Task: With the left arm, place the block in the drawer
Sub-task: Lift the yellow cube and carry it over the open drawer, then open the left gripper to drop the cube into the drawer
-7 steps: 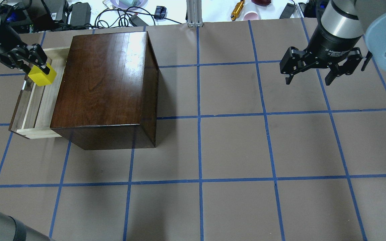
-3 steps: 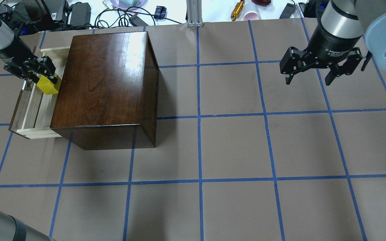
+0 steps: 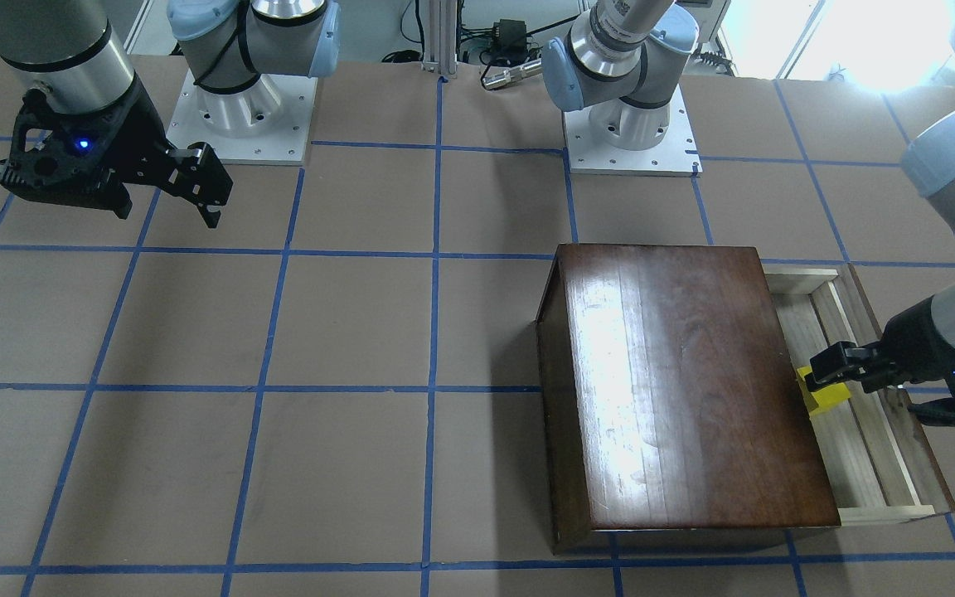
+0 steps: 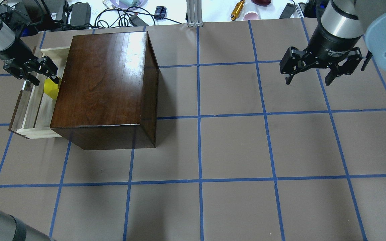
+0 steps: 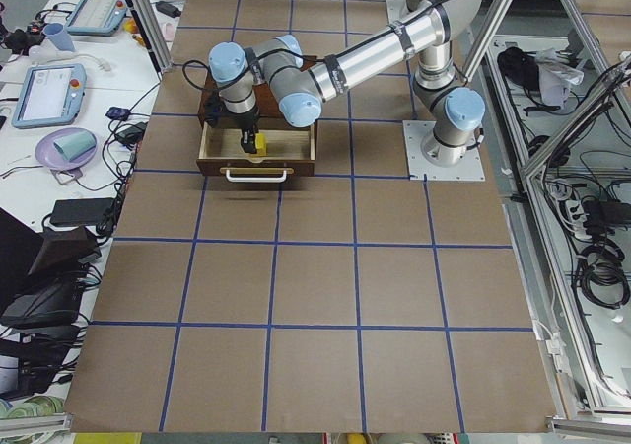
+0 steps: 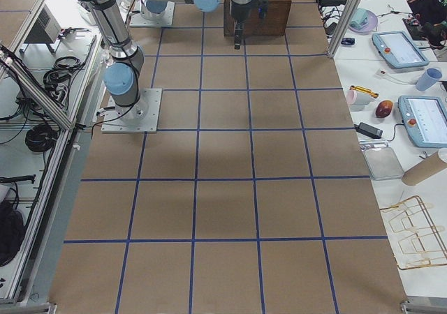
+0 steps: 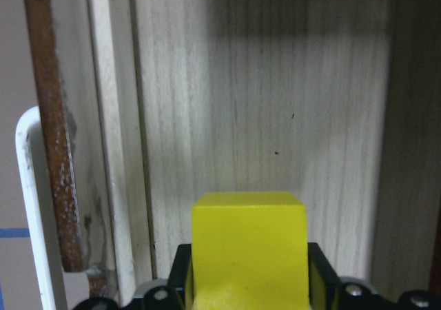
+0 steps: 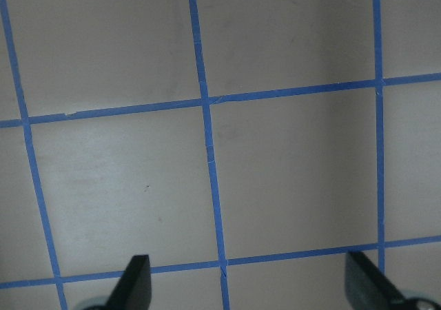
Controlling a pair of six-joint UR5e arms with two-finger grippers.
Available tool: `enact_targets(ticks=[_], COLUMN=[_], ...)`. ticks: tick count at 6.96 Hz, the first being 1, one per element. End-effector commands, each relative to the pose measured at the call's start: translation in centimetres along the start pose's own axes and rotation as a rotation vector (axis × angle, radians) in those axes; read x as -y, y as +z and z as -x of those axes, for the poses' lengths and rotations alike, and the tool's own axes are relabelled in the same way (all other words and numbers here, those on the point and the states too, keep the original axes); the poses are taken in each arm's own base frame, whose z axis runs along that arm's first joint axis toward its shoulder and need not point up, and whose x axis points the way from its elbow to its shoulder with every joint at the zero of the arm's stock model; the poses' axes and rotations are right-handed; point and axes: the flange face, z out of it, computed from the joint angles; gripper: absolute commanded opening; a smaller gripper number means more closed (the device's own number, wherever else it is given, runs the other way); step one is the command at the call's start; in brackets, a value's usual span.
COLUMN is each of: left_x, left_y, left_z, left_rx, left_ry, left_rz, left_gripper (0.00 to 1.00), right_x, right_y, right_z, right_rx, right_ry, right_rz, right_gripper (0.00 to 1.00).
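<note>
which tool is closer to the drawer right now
Left. The left tool is directly over the open drawer, letting go of the yellow block; the right tool hangs open above the table, far off on the other side of the dark box.

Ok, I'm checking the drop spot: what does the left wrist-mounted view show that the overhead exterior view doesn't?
Only the wrist view shows black pads on each side of the block, and the drawer floor bare just ahead of it. Only the overhead view shows the dark box and the right end effector, open above the table. Both show the yellow block being released by the left end effector at the open drawer.
</note>
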Motion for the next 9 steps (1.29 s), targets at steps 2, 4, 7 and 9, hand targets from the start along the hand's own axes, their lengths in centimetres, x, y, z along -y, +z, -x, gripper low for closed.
enact_targets(ticks=[2, 4, 7, 9], left_x=[-0.4, -2.3, -7.1, -10.9], left_y=[-1.6, -5.2, -12.6, -17.8], left_z=[-0.2, -0.9, -4.1, -6.0], left_rx=[0.011, 0.017, 0.018, 0.017], left_ry=[0.005, 0.0, -0.057, -0.068], left_rz=[-0.012, -0.025, -0.025, -0.018], left_gripper=[1.0, 1.0, 1.0, 1.0], right_x=[0.0, 0.0, 0.0, 0.0], right_y=[0.0, 0.0, 0.0, 0.0], right_z=[0.0, 0.0, 0.0, 0.0], right_rx=[0.0, 0.0, -0.002, -0.002], right_ry=[0.0, 0.0, 0.0, 0.0], right_rz=[0.0, 0.0, 0.0, 0.0], right_gripper=[1.0, 1.0, 1.0, 1.0])
